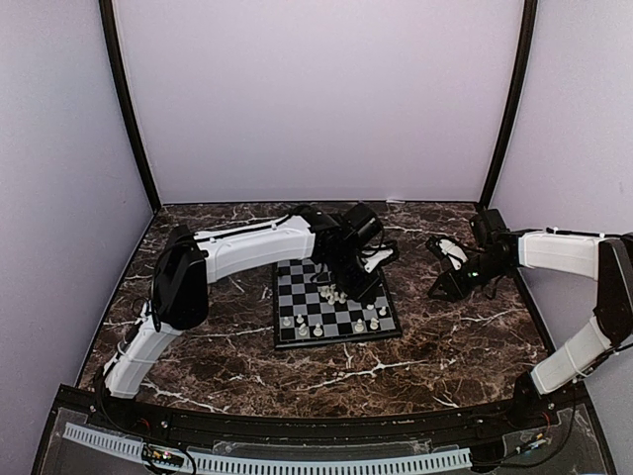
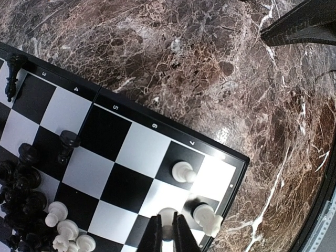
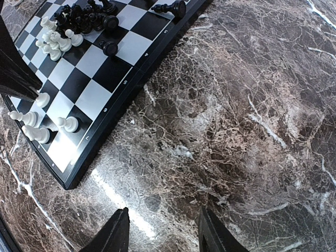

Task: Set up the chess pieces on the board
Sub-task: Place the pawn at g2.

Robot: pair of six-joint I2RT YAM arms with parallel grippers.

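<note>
The board (image 1: 280,339) lies mid-table, also in the left wrist view (image 2: 121,152) and the right wrist view (image 3: 100,89). My left gripper (image 2: 168,217) is shut on a white pawn (image 2: 168,212), low over the board's near right corner (image 1: 364,293). A white pawn (image 2: 184,171) and a white knight (image 2: 208,219) stand beside it. A heap of black pieces (image 2: 21,184) and white pieces (image 2: 65,231) crowds the board's middle (image 1: 336,295). My right gripper (image 3: 164,212) is open and empty over bare marble right of the board (image 1: 436,269).
A black piece (image 2: 13,73) lies tipped on the board's border, also in the right wrist view (image 3: 170,8). Several white pieces (image 1: 302,320) stand along the board's near edge. The dark marble tabletop (image 1: 465,336) surrounds the board, with purple walls behind.
</note>
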